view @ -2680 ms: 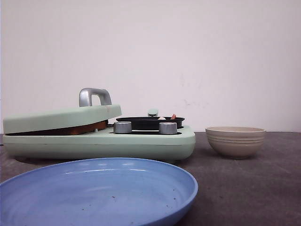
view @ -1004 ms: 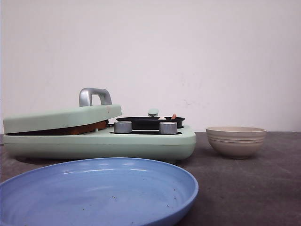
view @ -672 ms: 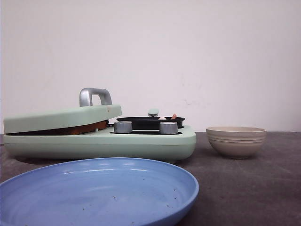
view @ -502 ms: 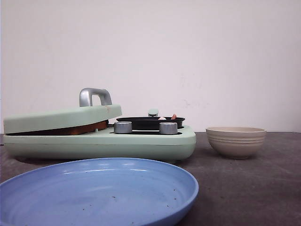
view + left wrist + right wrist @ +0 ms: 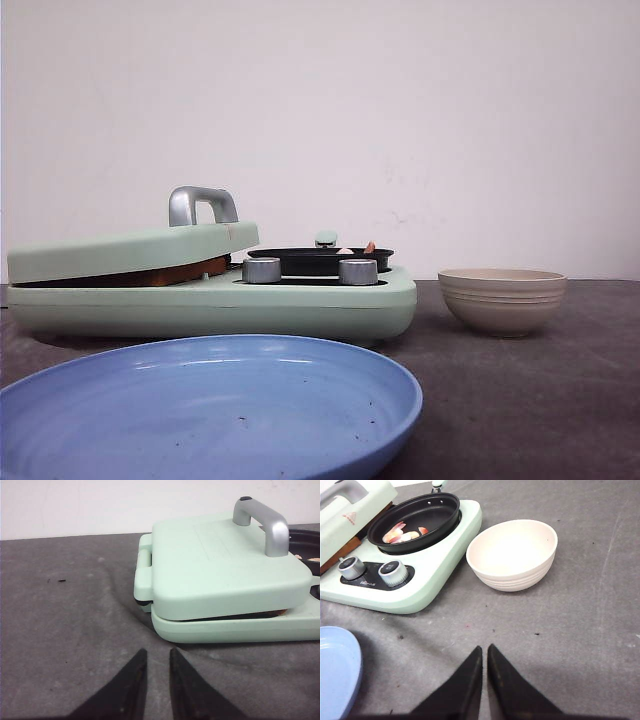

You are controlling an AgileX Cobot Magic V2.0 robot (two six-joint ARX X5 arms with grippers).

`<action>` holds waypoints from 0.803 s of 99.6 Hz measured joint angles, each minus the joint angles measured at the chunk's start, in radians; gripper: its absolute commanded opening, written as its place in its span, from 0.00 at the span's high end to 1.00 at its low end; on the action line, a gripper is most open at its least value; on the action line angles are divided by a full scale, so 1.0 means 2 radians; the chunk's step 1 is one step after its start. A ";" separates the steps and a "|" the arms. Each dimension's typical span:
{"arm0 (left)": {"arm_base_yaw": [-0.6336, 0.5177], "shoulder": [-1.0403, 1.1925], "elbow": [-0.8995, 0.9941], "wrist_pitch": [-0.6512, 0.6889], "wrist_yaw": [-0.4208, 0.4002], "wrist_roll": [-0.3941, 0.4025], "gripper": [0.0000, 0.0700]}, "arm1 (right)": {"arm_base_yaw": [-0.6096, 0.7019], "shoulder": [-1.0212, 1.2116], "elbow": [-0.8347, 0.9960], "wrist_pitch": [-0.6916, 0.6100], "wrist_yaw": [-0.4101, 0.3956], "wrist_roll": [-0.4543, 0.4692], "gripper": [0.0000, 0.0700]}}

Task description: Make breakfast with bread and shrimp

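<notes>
Front view: mint-green breakfast maker at left on dark grey surface, hinged lid down at a slight tilt over a brown edge of bread, silver handle on top. On its right half, black pan behind two silver knobs, a bit of orange shrimp showing above the rim. Beige bowl to the right, just beside the appliance. Blue plate nearest, bare apart from crumbs. No arms visible.

Left wrist view: left gripper low over bare surface, near the appliance's left end, fingers slightly apart, holding nothing. Lid resting on a thin brown strip of bread in the gap.

Right wrist view: right gripper over the surface, near side of the bowl, fingers almost together, holding nothing. Several orange-and-white shrimp in the pan. Bowl empty. Corner of blue plate at one side.

Progress, judged: loading apparently done, with bread under the lid and shrimp in the pan; serving onto the plate still left.
</notes>
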 measured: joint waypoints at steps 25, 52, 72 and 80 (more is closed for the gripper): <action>0.000 0.000 0.000 0.000 0.000 0.000 0.99 | 0.000 0.000 0.000 0.002 0.000 0.000 0.99; 0.000 0.000 0.000 0.000 0.000 0.001 0.99 | -0.002 -0.026 0.000 -0.016 -0.011 0.000 0.99; 0.000 0.000 0.000 0.000 0.000 0.001 0.99 | -0.025 -0.079 -0.035 0.051 0.050 -0.026 0.99; 0.000 0.000 0.000 0.000 0.000 0.001 0.99 | -0.040 -0.097 -0.076 0.132 0.084 -0.058 0.99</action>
